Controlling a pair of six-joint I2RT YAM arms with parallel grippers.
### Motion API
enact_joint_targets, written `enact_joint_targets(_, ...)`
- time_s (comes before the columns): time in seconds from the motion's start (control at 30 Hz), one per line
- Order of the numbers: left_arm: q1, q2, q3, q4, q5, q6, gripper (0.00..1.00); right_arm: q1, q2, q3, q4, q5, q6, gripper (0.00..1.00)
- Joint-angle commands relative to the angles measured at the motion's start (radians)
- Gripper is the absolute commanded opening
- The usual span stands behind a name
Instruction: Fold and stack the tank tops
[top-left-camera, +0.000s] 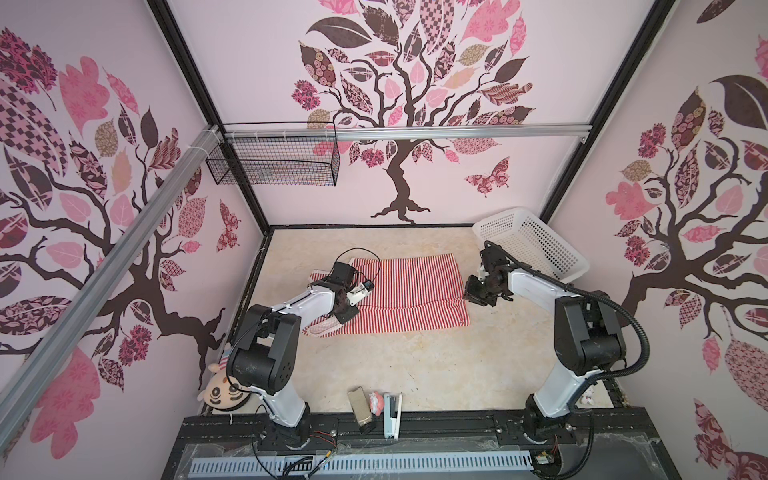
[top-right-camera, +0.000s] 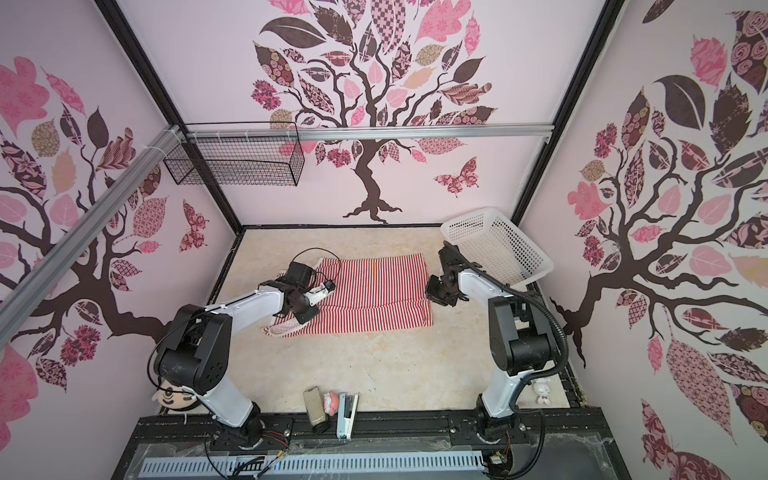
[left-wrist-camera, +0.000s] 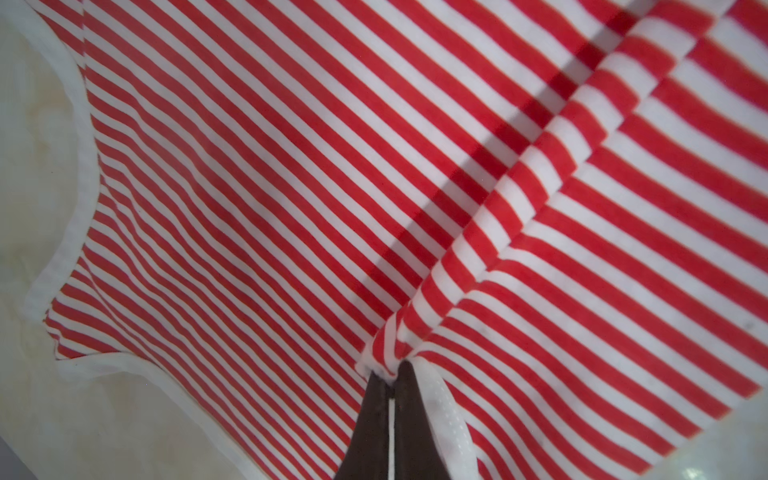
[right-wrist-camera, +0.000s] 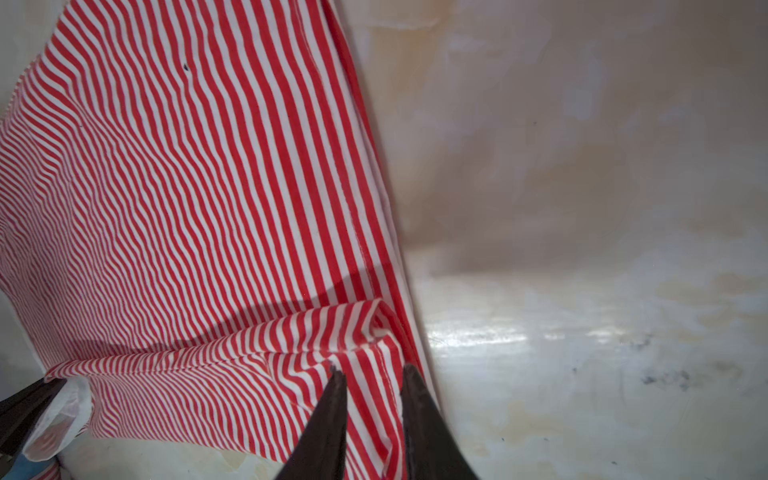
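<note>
1. Stripes of red and white cover the tank top, which lies spread out on the counter between the two arms.
2. Its white-trimmed neck and armholes are on the left side. Its straight bottom edge is on the right side.
3. The left end effector is clenched on the tank top. Its two dark fingers press together and pinch a bit of cloth beside a white trim.
4. A raised fold of cloth runs away from that pinch across the top.
5. The right end effector is released. Its two tips stand apart at the bottom edge of the tank top, and striped cloth shows in the gap. I cannot tell if the tips touch the cloth.
6. A white plastic basket sits in the far right corner, near the right arm.
7. A plush doll sits in the near left corner, beside the left arm's base and well apart from the tank top.
8. A black wire basket hangs from the rail on the back wall.
</note>
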Motion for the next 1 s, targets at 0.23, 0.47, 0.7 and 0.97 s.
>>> enact_joint_targets(0.23, 0.028, -0.136, 0.020, 0.043, -0.076, -0.116, 0.30, -0.008, -0.111, -0.034, -0.014, -0.046, -0.010, 0.56)
enact_joint_targets(0.47, 0.064, -0.283, -0.085, -0.023, -0.050, -0.075, 0.33, 0.015, -0.251, -0.191, -0.006, -0.078, -0.012, 0.58)
enact_joint_targets(0.7, 0.274, -0.373, -0.201, -0.063, 0.066, 0.004, 0.37, 0.018, -0.375, -0.365, 0.017, -0.091, -0.031, 0.60)
enact_joint_targets(0.97, 0.368, -0.366, -0.235, -0.086, 0.137, 0.043, 0.38, 0.018, -0.410, -0.436, 0.039, -0.102, -0.020, 0.60)
